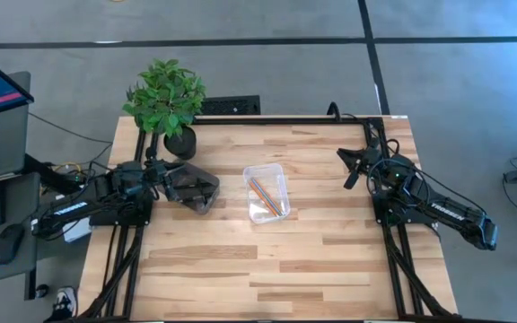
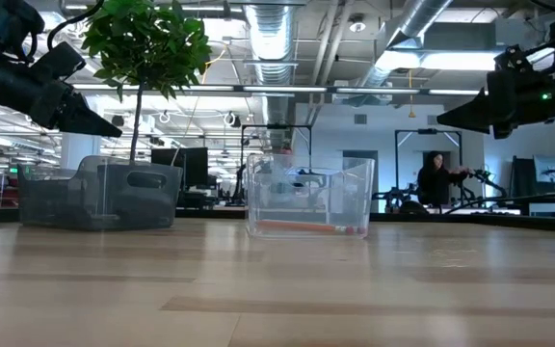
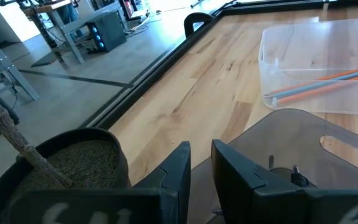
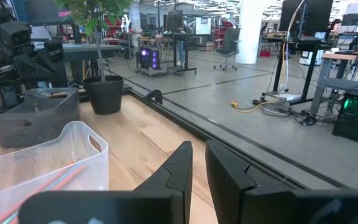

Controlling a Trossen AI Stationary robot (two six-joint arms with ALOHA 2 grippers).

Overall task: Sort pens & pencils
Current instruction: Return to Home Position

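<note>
A clear tray [image 1: 267,170] stands mid-table with two orange pencils and one light blue pencil [image 1: 266,195] lying flat on its floor [image 3: 328,84]. A dark grey tray [image 1: 196,184] stands to its left. The pens show only as small dark shapes [image 3: 296,176] through that tray's wall. My left gripper [image 1: 170,172] hovers slightly open at the grey tray's left side, above the table [image 3: 201,149]. My right gripper [image 1: 350,169] hovers slightly open near the right edge, well clear of the clear tray [image 4: 199,149]. Neither has anything between its fingers.
A potted plant [image 1: 164,99] stands at the far left corner, its black pot [image 3: 73,162] close beside my left gripper. A black rail [image 1: 285,118] runs along the far edge. Bare wood [image 1: 267,269] fills the near half of the table.
</note>
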